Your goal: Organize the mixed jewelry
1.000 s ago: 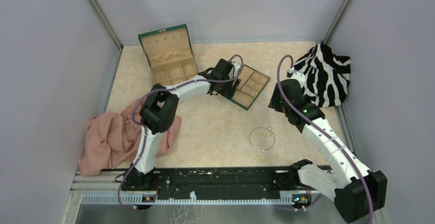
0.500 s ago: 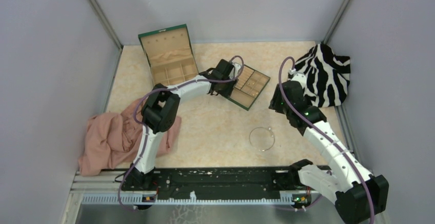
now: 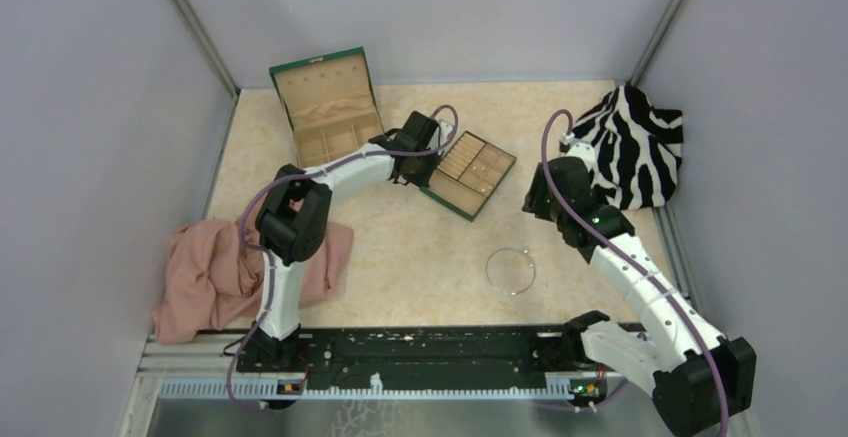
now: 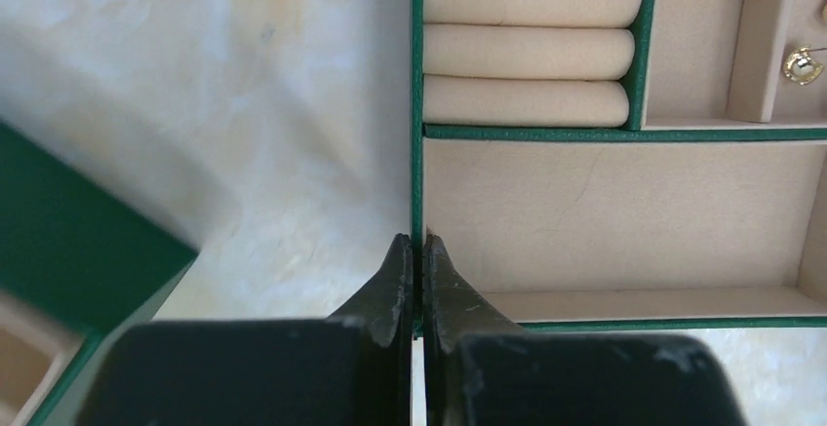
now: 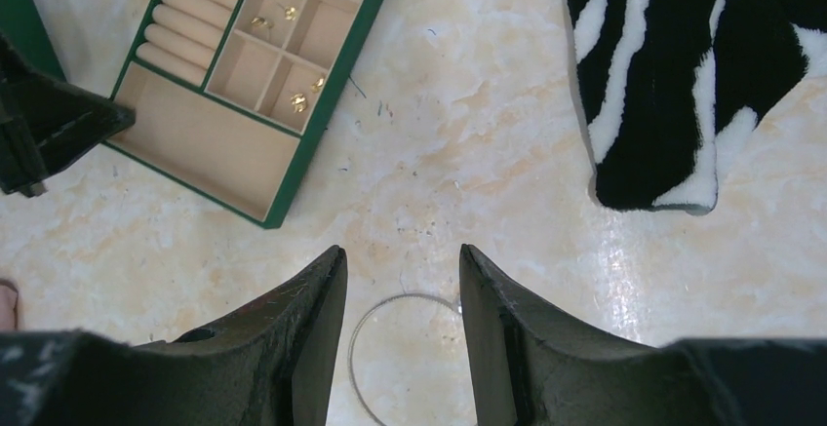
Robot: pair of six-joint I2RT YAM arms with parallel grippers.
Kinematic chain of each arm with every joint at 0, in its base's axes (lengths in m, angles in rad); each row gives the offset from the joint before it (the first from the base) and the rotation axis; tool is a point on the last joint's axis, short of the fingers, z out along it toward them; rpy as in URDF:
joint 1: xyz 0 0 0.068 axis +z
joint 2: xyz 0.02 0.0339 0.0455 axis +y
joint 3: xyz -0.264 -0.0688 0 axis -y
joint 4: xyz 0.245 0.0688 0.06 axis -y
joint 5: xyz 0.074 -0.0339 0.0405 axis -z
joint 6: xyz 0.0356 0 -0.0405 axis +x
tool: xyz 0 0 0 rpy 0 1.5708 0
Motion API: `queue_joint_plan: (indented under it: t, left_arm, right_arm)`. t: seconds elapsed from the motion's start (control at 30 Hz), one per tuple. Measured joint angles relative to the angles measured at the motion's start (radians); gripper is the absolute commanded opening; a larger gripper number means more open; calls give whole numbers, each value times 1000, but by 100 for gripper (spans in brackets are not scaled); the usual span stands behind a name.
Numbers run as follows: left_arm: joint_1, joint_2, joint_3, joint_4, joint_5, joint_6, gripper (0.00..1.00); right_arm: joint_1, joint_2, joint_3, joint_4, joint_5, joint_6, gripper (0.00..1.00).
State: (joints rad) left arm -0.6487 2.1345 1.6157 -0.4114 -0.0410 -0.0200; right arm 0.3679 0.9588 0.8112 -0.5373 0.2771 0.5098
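Note:
The tan compartment tray (image 3: 452,189) with a green rim lies at mid-table. My left gripper (image 3: 430,170) is shut on its near-left rim; in the left wrist view the jaws (image 4: 421,241) pinch the thin green wall of the tray (image 4: 605,212). Tiny gold pieces (image 5: 298,102) sit in the tray's small compartments, and one (image 4: 802,63) shows at the left wrist view's right edge. The silvery wire hoop (image 3: 487,270) lies on the table, just below my open, empty right gripper (image 5: 402,251), which hovers right of the tray (image 3: 533,202). The hoop's arc (image 5: 410,296) shows between its fingers.
The open green box (image 3: 330,107) lined tan stands at the back left, close to the tray. A pink cloth (image 3: 215,272) lies front left. A zebra-striped cloth (image 3: 635,147) fills the back right corner. Grey walls enclose the table.
My left gripper closed on the tray's rim and moved left with it, so the tray slid toward the green box. The right arm and the hoop stayed still.

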Motion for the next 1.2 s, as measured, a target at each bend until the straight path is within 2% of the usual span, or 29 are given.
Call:
queue_joint_plan:
  t: [0.23,0.5,0.53,0.57,0.63,0.67,0.73,0.93,1.07,1.13,1.2]
  left_arm:
    - [26,-137,-90,-50,58,106,0]
    - [39,-141,-179,-63,166,261,1]
    - [39,-137,-178,-63,178,270,7]
    - [39,-133,-176,-61,186,277,19]
    - [39,-116,-159,-63,187,280,48]
    - [39,-98,-136,-76,183,269,53]
    - [39,-62,-92,-90,178,249,56]
    - [39,-56,-31,-132,115,160,56]
    - [39,-132,-29,-171,23,35,54]
    - [35,-203,-45,-174,-23,-72,52]
    - [29,-279,-82,-172,-66,-188,57]
  right_arm:
    - [0,22,0,24,-17,0,46]
    - [0,39,-13,42,-40,-1,46]
    - [0,39,-15,42,-40,-1,46]
    - [0,39,-15,41,-40,-2,46]
    - [0,39,-15,42,-40,-3,46]
    - [0,39,-15,42,-40,-4,46]
    - [0,39,-15,42,-39,-5,46]
    - [0,37,-15,41,-39,-11,46]
    - [0,37,-15,43,-40,-12,46]
    - [0,37,-15,45,-41,-13,46]
    - [0,40,-15,51,-46,-13,46]
